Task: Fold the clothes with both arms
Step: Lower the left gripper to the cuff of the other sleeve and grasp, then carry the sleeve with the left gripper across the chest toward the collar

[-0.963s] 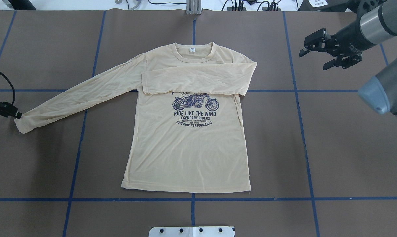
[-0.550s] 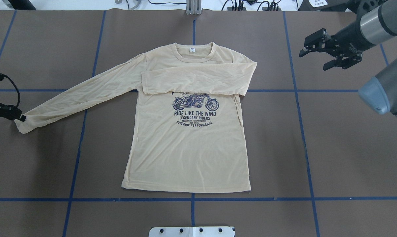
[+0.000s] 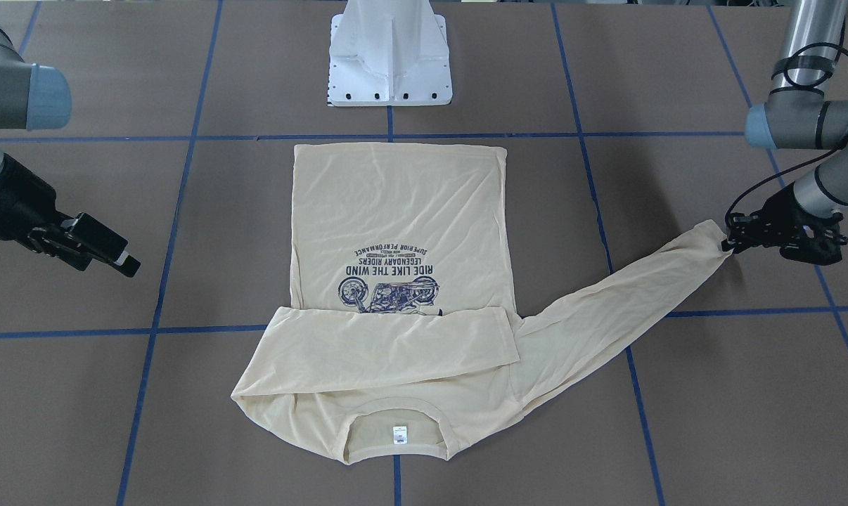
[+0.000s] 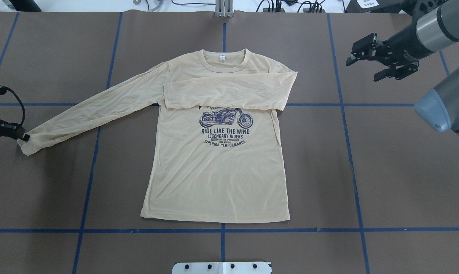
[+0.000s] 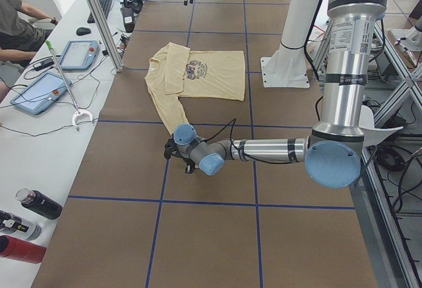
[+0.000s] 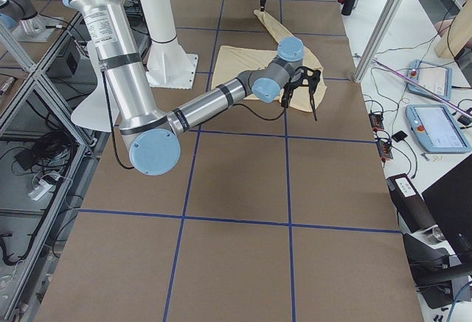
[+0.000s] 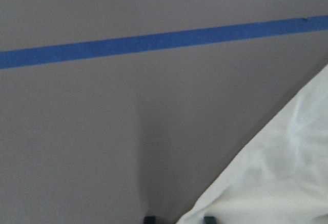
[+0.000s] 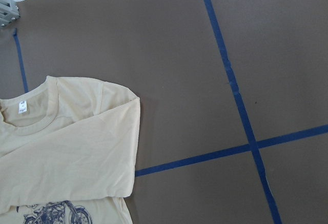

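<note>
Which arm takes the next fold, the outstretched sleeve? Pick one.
Left. The left arm has its jaws at the sleeve cuff; the right arm hangs off the shirt, jaws open.

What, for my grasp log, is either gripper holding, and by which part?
The left gripper is still closing on the T-shirt at the cuff of its outstretched sleeve; the right gripper is open, holding nothing.

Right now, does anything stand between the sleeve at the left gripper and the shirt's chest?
Nothing visible does. The left gripper is at the outstretched sleeve's cuff; only bare table lies between it and the chest. The other sleeve is folded across the chest; the right gripper hangs open, well aside.
</note>
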You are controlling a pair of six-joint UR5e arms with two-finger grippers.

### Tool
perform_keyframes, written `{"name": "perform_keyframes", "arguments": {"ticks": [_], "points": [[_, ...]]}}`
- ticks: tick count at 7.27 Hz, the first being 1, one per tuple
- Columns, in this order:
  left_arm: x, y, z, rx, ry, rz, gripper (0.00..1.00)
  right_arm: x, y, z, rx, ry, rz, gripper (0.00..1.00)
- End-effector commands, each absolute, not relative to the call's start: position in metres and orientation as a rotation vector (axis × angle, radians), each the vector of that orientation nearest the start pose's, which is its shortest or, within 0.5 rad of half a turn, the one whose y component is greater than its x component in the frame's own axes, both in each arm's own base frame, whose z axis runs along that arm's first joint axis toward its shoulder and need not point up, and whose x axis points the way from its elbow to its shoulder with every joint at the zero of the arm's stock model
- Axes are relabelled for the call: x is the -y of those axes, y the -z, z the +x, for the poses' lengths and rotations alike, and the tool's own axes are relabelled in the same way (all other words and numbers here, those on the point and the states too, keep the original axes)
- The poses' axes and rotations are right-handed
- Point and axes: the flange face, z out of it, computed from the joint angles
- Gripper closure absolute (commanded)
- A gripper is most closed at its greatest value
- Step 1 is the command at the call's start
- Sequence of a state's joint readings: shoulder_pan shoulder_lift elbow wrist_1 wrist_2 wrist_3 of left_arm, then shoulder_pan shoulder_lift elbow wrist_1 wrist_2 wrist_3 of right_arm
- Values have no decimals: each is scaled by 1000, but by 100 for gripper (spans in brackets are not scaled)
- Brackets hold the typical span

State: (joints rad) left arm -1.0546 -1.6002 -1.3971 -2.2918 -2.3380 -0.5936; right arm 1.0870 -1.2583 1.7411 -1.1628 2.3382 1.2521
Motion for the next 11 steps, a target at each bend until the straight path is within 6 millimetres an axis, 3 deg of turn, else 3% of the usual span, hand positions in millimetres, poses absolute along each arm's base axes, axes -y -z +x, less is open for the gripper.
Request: {"name": "perform_keyframes", "arguments": {"ticks": [1,2,3,4,6,7,8,9,10,11], "points": [[480,-640,199,-930,-157,87,100,558,-352,-221,1105,-350,2,1],[480,-620,200,-948,-168,98,100,558,-351,-221,1108,-348,3,1],[483,-576,205,-959,-171,77,100,557,-350,-220,1110,-347,3,1],[495,-521,214,-958,-174,81,100,558,-352,-218,1109,-349,1,1],[557,-397,257,-995,-91,71,100,560,-369,-206,1091,-378,-10,2],[571,-353,292,-1020,-68,50,100,565,-380,-198,1078,-376,0,2],[594,-322,322,-1039,-24,23,100,569,-398,-190,1054,-377,-1,2],[600,-291,341,-1060,0,13,100,577,-414,-182,1034,-371,6,2],[602,-277,343,-1073,1,21,100,583,-427,-178,1018,-371,4,2],[599,-251,356,-1095,1,21,100,586,-434,-175,1008,-371,9,2]]}}
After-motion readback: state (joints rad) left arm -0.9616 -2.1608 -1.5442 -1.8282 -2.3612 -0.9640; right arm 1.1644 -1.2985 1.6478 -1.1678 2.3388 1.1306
